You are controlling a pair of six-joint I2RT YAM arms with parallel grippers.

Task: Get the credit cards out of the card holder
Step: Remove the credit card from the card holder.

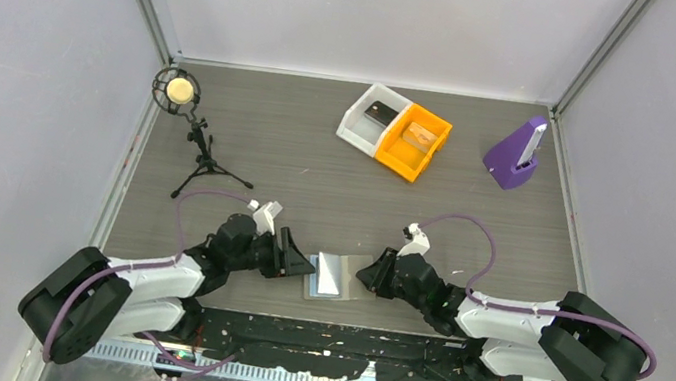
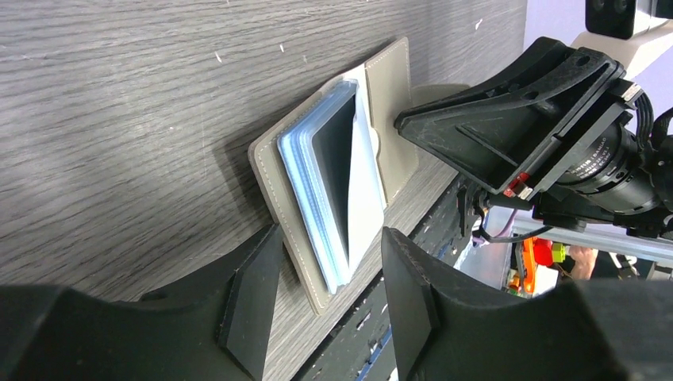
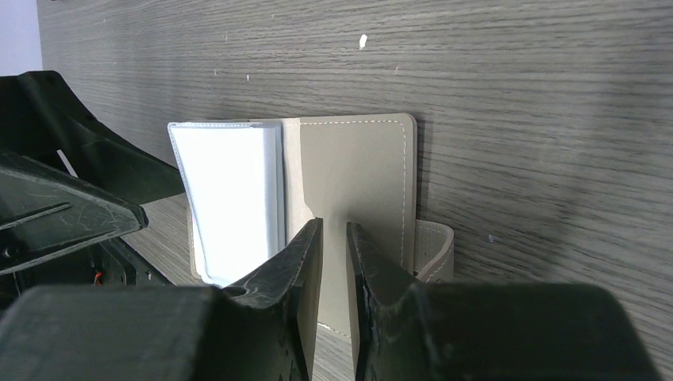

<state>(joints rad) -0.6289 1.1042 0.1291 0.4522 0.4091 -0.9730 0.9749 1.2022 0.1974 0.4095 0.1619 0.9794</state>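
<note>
The card holder (image 1: 333,276) lies open on the table at its near edge, between my two grippers. Its grey-brown right flap (image 3: 357,175) lies flat, with a small tab (image 3: 435,250) at its edge. Its left half holds a stack of light blue card sleeves (image 2: 317,182) under a shiny panel (image 3: 230,198). My left gripper (image 2: 332,232) is open, its fingers on either side of the holder's left end, touching nothing. My right gripper (image 3: 334,225) is shut to a narrow slit, its tips resting on the right flap. It shows in the left wrist view (image 2: 508,119) too.
A white bin (image 1: 370,119) and an orange bin (image 1: 414,141) stand side by side at the back. A purple stand (image 1: 513,154) is at the back right. A microphone on a tripod (image 1: 177,91) stands at the back left. The table's front edge runs just in front of the holder.
</note>
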